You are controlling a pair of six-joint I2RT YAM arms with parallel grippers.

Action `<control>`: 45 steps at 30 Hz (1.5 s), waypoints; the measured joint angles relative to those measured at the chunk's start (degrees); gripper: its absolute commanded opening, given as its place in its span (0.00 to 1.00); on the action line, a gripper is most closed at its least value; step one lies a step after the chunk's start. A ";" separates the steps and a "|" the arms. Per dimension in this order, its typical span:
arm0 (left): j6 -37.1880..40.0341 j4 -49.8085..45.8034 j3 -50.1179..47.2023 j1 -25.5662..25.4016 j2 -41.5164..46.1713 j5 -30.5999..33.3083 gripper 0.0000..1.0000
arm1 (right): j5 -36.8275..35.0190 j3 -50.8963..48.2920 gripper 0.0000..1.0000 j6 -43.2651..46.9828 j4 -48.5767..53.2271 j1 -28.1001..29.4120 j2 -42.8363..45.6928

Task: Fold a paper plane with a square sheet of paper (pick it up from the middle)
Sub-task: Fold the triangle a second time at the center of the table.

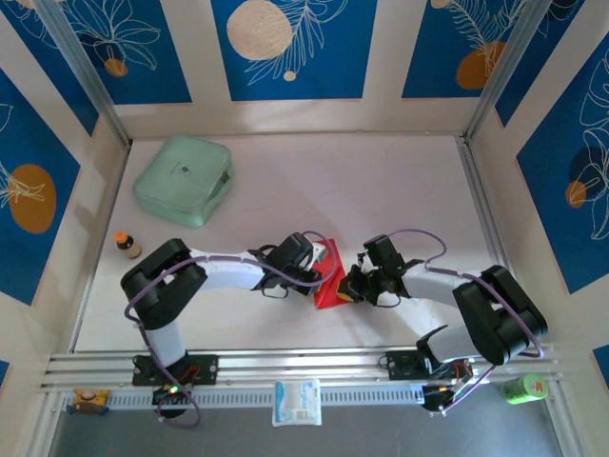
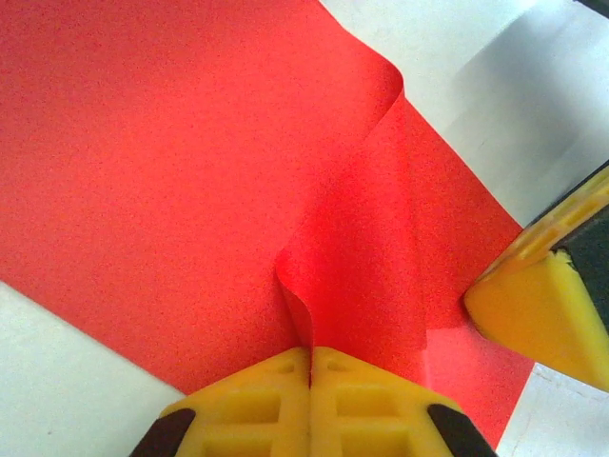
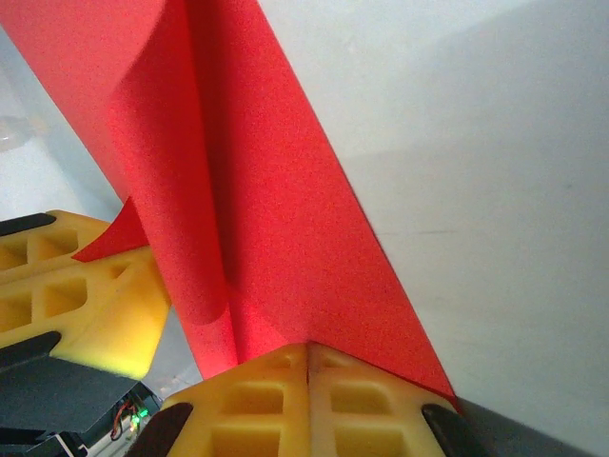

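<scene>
Two pinches: my left end effector (image 2: 310, 354) and right end effector (image 3: 308, 350) each clamp a raised ridge of the square sheet of paper (image 2: 143, 143), likely to lift it off the worktop (image 3: 476, 143).

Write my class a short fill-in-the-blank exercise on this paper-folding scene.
The square sheet of paper is ___ in colour. Counting the left tool and the right tool, the number of tools pinching it is ___. The mint-green case lies far back, on the ___ side.
Missing words: red; two; left.
</scene>
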State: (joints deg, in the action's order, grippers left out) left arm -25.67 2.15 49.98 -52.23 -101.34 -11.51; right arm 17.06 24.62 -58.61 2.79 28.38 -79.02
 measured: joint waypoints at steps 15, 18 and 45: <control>0.04 0.24 -0.44 0.00 0.22 -0.07 0.00 | -0.13 0.00 0.00 0.02 0.02 0.11 0.02; 0.04 0.44 -0.44 0.00 0.04 -0.11 0.00 | -0.15 0.11 0.00 0.04 0.28 0.11 0.07; 0.68 -0.04 0.74 0.04 -0.11 -0.46 0.00 | -0.55 1.09 0.00 1.57 2.56 -0.24 -0.07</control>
State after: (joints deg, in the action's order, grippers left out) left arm -24.99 2.11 50.72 -52.18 -101.45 -11.97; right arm 16.51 25.71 -57.04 5.34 28.14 -79.09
